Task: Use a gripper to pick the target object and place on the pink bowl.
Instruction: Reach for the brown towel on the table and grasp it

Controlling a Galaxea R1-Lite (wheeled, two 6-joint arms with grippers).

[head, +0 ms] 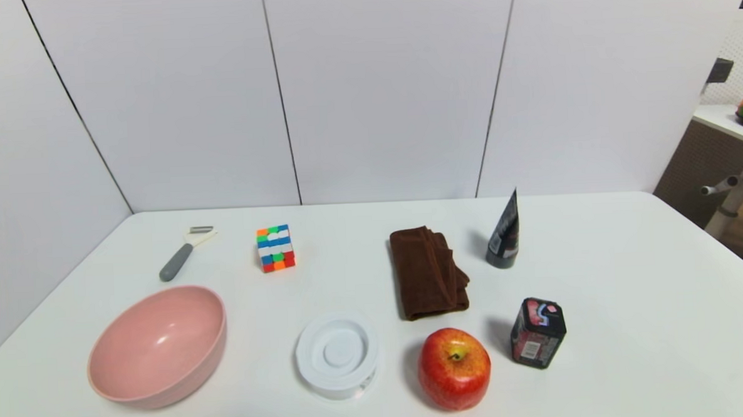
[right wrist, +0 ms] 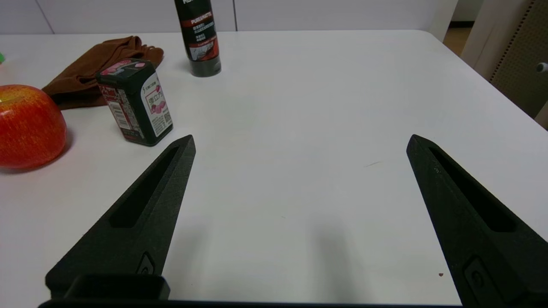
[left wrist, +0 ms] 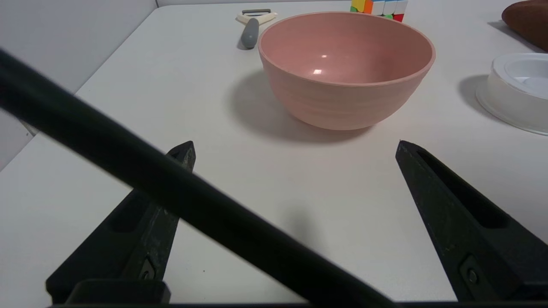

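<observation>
A dark brown folded towel (head: 429, 273) lies on the white table right of centre; it also shows in the right wrist view (right wrist: 92, 64) and at the edge of the left wrist view (left wrist: 527, 19). The pink bowl (head: 158, 346) stands empty at the front left. My left gripper (left wrist: 295, 147) hangs open over bare table just short of the pink bowl (left wrist: 346, 70), a black cable crossing in front. My right gripper (right wrist: 301, 143) is open over bare table, well to the right of the towel. Neither gripper shows in the head view.
A red apple (head: 454, 368), a dark printed tin (head: 537, 332) and a black tube (head: 505, 234) surround the towel. A white lidded container (head: 338, 356) sits between bowl and apple. A colour cube (head: 275, 248) and grey-handled peeler (head: 182, 254) lie behind the bowl.
</observation>
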